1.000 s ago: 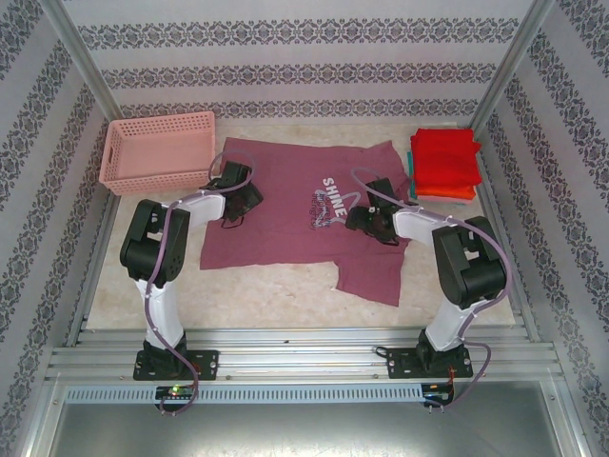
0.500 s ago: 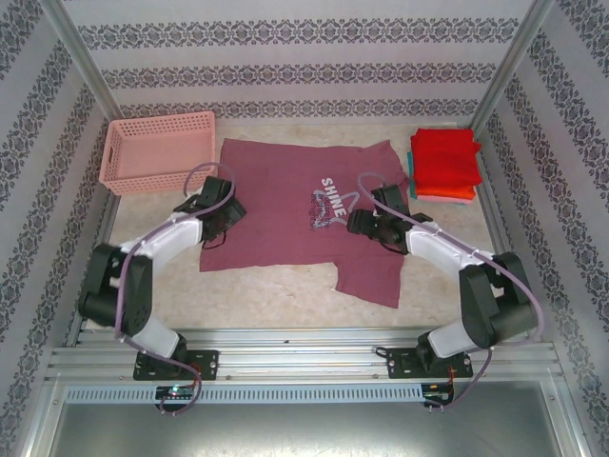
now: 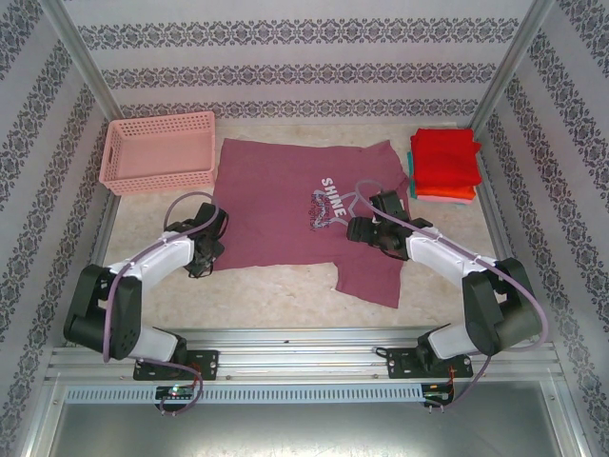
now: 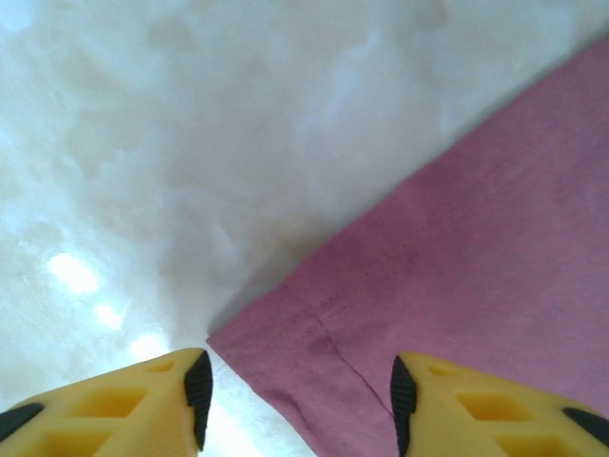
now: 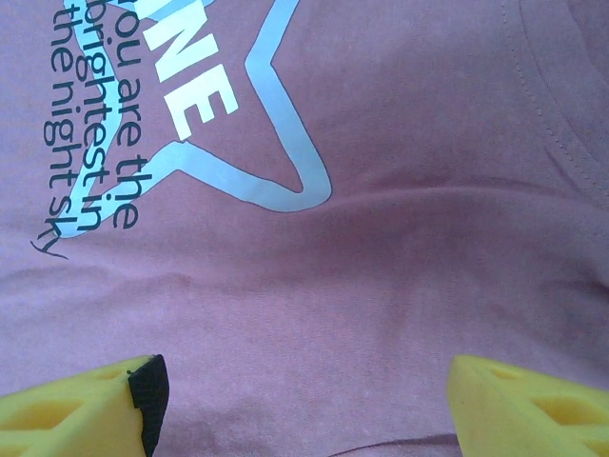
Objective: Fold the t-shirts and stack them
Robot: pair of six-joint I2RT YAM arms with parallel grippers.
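Left gripper point(image 4: 297, 405) stood half-open, straddling hem corner point(image 4: 249, 345) of maroon short-sleeved cloth t-shirt point(image 3: 276, 200); right gripper point(image 5: 303, 400) gaped above its white star print point(image 5: 303, 157). I saw shirt spread flat on pale table point(image 3: 276, 290), lightly wrinkled.

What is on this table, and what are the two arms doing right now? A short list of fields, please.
Spread shirt: maroon t-shirt, flat on the table, print up
Folded pile: red on top, orange and teal edges showing, far right
Basket: pink, far left
Left jaws: open, astride the t-shirt's near-left corner
Right jaws: open, over the star print
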